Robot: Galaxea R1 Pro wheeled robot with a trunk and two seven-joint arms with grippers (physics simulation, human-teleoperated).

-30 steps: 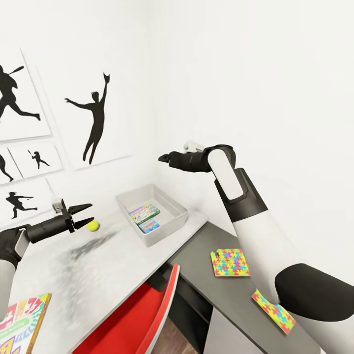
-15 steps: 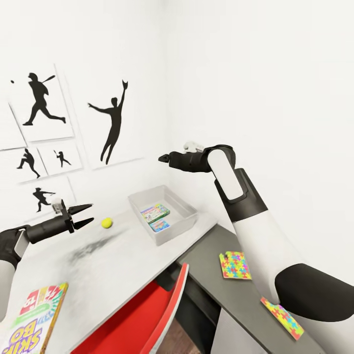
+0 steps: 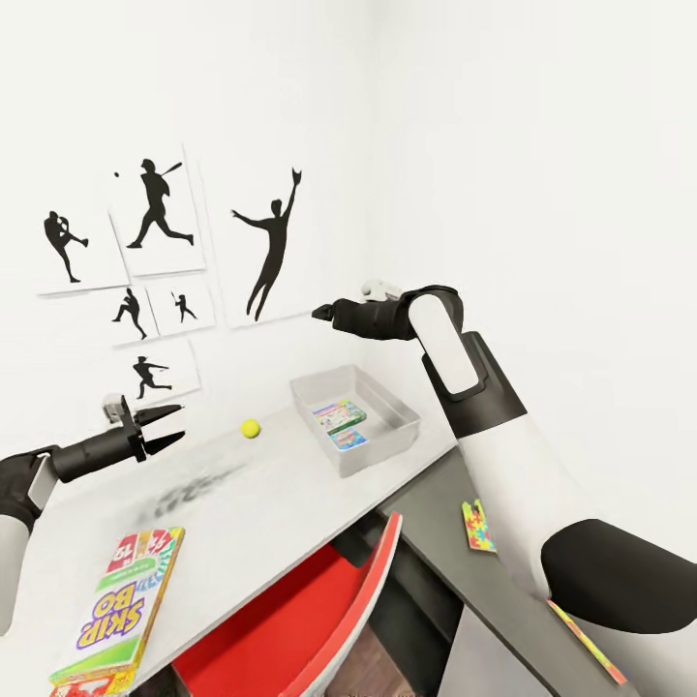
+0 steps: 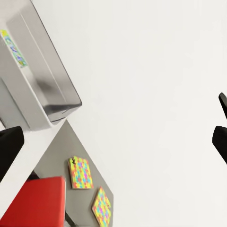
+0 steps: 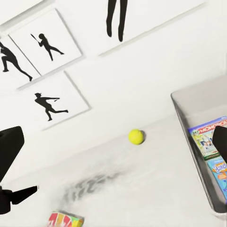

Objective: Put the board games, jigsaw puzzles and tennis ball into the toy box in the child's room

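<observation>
Everything has slid to the right since a second ago, because the head turned left; both arms sit as before. Left gripper (image 3: 165, 426) is open and holds nothing. Just ahead of it lies the tennis ball (image 3: 251, 427) on the white table (image 3: 242, 503). Farther on, the toy box (image 3: 397, 426) already has 2 board games inside. Right gripper (image 3: 324, 312) hangs above the box; it is open. Left to do: ball, Skip-Bo game (image 3: 126, 605), 2 jigsaw puzzles (image 3: 478, 525)
</observation>
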